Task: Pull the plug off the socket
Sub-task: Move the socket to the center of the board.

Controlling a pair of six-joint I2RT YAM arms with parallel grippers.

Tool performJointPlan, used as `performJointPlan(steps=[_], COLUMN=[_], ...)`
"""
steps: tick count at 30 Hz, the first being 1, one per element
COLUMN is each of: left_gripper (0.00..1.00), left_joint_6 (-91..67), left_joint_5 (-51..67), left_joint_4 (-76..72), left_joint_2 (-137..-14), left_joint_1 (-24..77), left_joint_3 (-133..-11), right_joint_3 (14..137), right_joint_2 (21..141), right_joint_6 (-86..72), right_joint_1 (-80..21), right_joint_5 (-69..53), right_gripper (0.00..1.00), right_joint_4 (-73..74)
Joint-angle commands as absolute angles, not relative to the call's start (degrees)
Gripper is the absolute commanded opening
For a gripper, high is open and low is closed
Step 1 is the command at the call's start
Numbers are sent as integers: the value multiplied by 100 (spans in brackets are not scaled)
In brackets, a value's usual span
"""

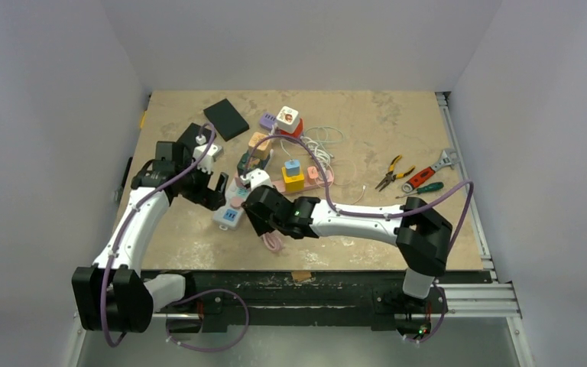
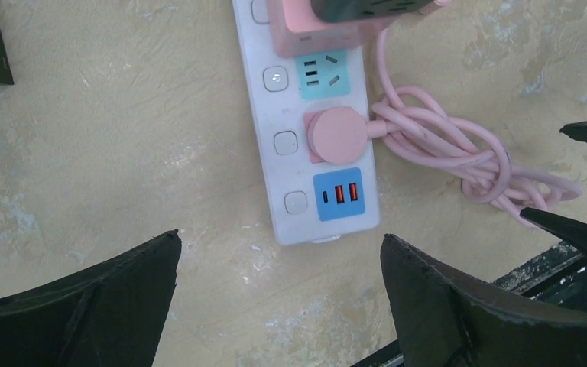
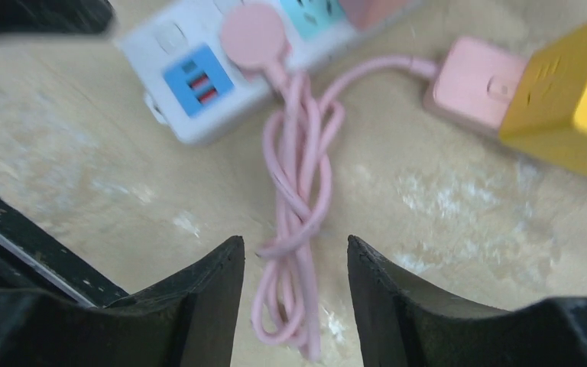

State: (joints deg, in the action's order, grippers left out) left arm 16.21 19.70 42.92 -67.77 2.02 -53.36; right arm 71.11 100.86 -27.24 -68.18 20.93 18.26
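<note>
The round pink plug (image 2: 338, 135) sits fully seated in the white power strip (image 2: 264, 111), in the socket just above the blue USB panel (image 2: 338, 195) at the strip's near end. Its pink cable (image 3: 298, 168) runs off the plug's side and lies in a loose knotted bundle on the tan table (image 2: 84, 153) right beside the strip.

The left gripper (image 2: 280, 237) hangs over that end of the strip with its jaws spread as wide as they go, holding nothing.

The right gripper (image 3: 294, 241) is down low over the cable bundle, jaws partly apart and straddling it. I can see a sliver of table between each finger and the cord, so it has no grip on it. A yellow cube socket (image 3: 565, 115) on a pink block (image 3: 474, 80) stands just beyond.
</note>
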Motion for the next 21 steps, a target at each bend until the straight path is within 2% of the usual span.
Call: performJointPlan(steps=[1,8,12,21], left_gripper=[100,100,100,100], left_joint_6=[1963,2004,2259,2292], left_joint_5=[2362,3403,3710,3982], left_joint_4=[4143,4552,4796,4828], left_joint_2=[-6326,-6380,-6380,-6286], left_joint_1=[150,-641,-1105,-1330], left_joint_3=[-5183,-5511,-5646,-5646], right_joint_3=[7986,8983,8930,8390], right_joint_2=[10232,11383,11588,11769], right_joint_6=[-2032,-1389,-1301,-1204], right_joint_1=[-6814,-6638,-6403,-6122], right_joint_5=[2100,1545,1339,991], right_gripper=[50,48,46,43], right_joint_4=[1609,1516,1371,970])
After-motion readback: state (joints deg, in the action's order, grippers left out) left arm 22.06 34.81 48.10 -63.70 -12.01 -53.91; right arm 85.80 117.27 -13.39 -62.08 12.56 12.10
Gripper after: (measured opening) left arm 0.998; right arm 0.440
